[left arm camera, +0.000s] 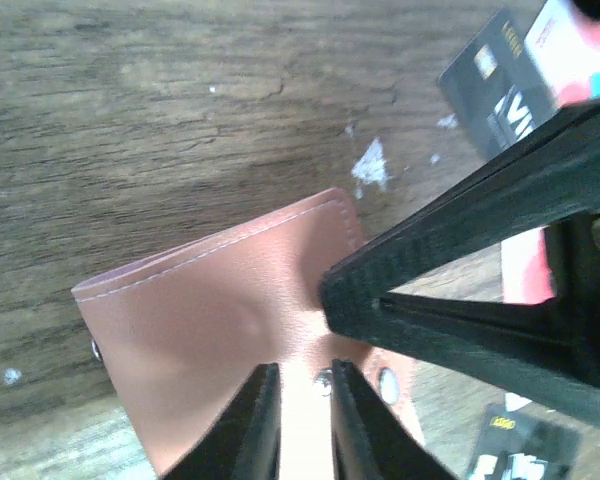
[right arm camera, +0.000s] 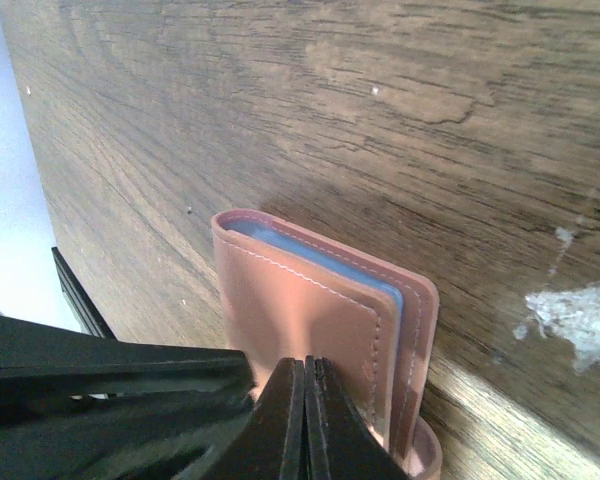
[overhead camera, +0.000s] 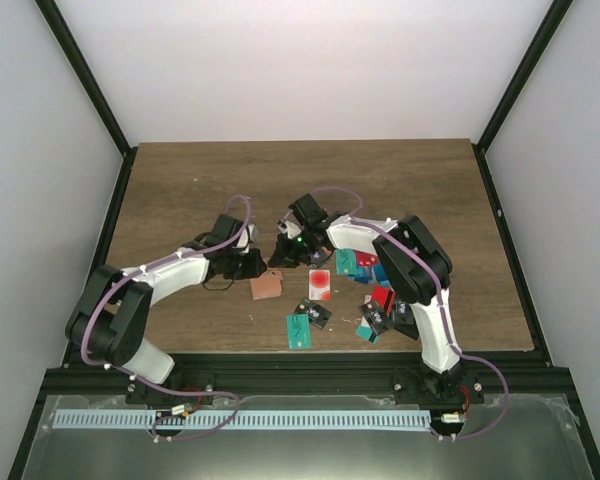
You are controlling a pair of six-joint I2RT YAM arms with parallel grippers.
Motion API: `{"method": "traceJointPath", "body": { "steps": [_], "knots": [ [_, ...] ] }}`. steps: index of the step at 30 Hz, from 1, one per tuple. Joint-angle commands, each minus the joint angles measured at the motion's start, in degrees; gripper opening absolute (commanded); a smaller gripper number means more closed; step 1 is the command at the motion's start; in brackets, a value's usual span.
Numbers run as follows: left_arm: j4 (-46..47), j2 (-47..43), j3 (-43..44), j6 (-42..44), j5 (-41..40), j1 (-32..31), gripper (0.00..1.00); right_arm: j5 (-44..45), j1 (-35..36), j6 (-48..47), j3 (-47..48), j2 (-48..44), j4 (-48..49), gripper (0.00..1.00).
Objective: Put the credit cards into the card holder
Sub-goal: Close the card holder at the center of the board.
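On the table [overhead camera: 180,190], near the middle: holder [overhead camera: 266,287], folded shut, blue pockets [right arm camera: 320,262] peeking at one edge. Right gripper [right arm camera: 307,365] clenched, tips pressing the cover. Left gripper [left arm camera: 298,375] parted by a slit over the edge by the snap [left arm camera: 388,383], seemingly grasping nothing. Cards [overhead camera: 319,284] scattered just right of the holder, some overlapping.

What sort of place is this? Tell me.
Probably a robot lab test cell: white walls in a black frame enclose a wooden table, with the left arm and right arm bolted at its near edge.
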Motion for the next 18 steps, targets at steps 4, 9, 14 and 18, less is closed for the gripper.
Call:
{"method": "traceJointPath", "body": {
  "steps": [4, 9, 14, 18],
  "knots": [
    [1.8, -3.58, -1.16, -3.4, 3.64, -0.15, 0.28, 0.68, -0.42, -1.04, 0.01, 2.04, -0.13, 0.01],
    [3.06, -2.22, -0.99, -4.12, 5.69, -0.19, 0.32, 0.53, -0.55, -0.95, -0.42, 2.04, 0.24, 0.01],
    [3.86, -0.09, -1.14, -4.16, 6.76, -0.33, 0.32, 0.44, -0.68, -1.03, -0.59, 2.04, 0.18, 0.01],
    [4.54, 1.42, -0.99, -4.15, 7.61, -0.57, 0.3, 0.44, -0.65, -1.19, -0.9, 1.78, 0.23, 0.01]
  ]
}}
